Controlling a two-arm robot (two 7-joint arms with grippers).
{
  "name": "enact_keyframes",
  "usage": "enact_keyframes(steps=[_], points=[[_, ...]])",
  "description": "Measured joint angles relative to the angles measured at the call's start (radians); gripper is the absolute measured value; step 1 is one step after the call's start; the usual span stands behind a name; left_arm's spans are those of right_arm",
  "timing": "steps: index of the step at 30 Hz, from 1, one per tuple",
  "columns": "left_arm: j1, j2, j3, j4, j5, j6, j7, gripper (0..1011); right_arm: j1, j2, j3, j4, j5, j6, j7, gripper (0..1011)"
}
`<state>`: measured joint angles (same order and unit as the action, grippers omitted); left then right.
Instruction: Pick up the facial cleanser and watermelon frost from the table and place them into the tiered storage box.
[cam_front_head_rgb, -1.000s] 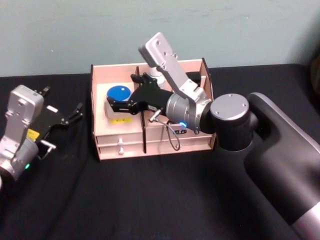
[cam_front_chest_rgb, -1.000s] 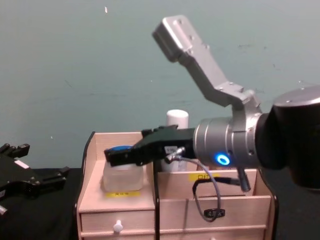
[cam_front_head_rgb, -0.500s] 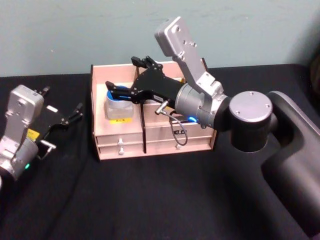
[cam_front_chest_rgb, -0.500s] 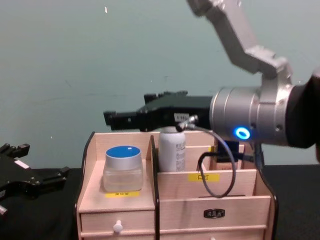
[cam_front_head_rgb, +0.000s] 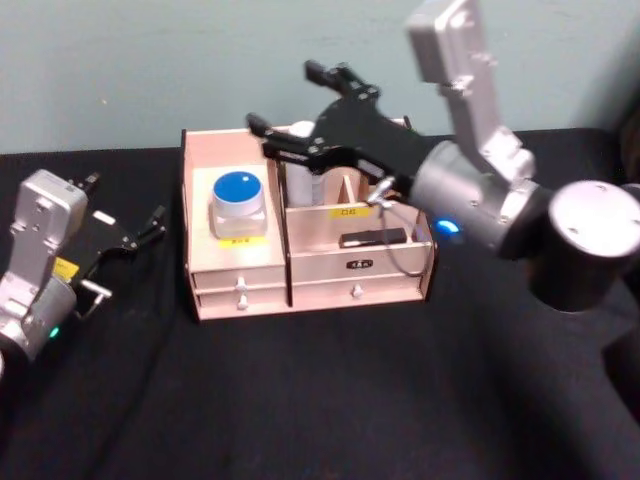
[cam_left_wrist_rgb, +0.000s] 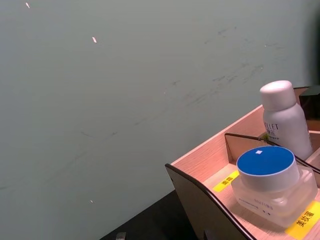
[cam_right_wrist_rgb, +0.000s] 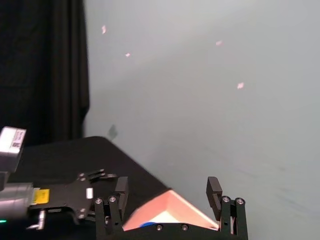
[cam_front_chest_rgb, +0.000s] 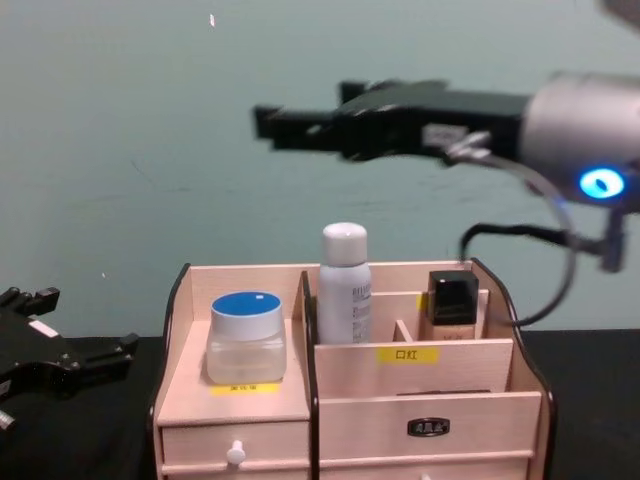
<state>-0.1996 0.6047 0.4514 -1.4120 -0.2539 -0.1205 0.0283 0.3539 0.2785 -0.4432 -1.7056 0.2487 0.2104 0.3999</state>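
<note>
With both items housed in the tiered storage box (cam_front_head_rgb: 310, 280), watermelon frost (cam_front_head_rgb: 238, 203) at 9 o'clock of the facial cleanser (cam_front_chest_rgb: 345, 284), the right gripper (cam_front_head_rgb: 300, 100) hangs above, jaws apart and empty; dipping could topple the bottle. Left gripper (cam_front_head_rgb: 135, 235) is parked at the box's 9 o'clock, spread and empty.

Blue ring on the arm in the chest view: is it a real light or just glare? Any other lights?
Chest view: the blue ring on the right arm is a lamp with a soft halo, not glare; the open right pincer hangs above the box. Head view: a small green lamp glows on the left arm, whose pincer is parked at the left.
</note>
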Motion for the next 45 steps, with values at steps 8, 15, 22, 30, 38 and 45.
enact_keyframes(steps=[8, 15, 22, 30, 38, 45], points=[[0.000, 0.000, 0.000, 0.000, 0.000, 0.000, 0.000, 1010, -0.124, 0.099, 0.119, -0.123, -0.037, -0.059, -0.115, 1002], [0.000, 0.000, 0.000, 0.000, 0.000, 0.000, 0.000, 1010, -0.238, 0.105, 0.234, -0.155, -0.099, -0.103, -0.250, 1002], [0.000, 0.000, 0.000, 0.000, 0.000, 0.000, 0.000, 1009, -0.277, 0.073, 0.287, -0.076, -0.165, -0.106, -0.355, 1002], [0.000, 0.000, 0.000, 0.000, 0.000, 0.000, 0.000, 1010, -0.251, 0.049, 0.291, 0.062, -0.185, -0.119, -0.341, 1002], [0.000, 0.000, 0.000, 0.000, 0.000, 0.000, 0.000, 1010, -0.226, 0.033, 0.294, 0.166, -0.187, -0.148, -0.297, 1002], [0.000, 0.000, 0.000, 0.000, 0.000, 0.000, 0.000, 1010, -0.209, 0.027, 0.304, 0.223, -0.166, -0.180, -0.240, 1002]])
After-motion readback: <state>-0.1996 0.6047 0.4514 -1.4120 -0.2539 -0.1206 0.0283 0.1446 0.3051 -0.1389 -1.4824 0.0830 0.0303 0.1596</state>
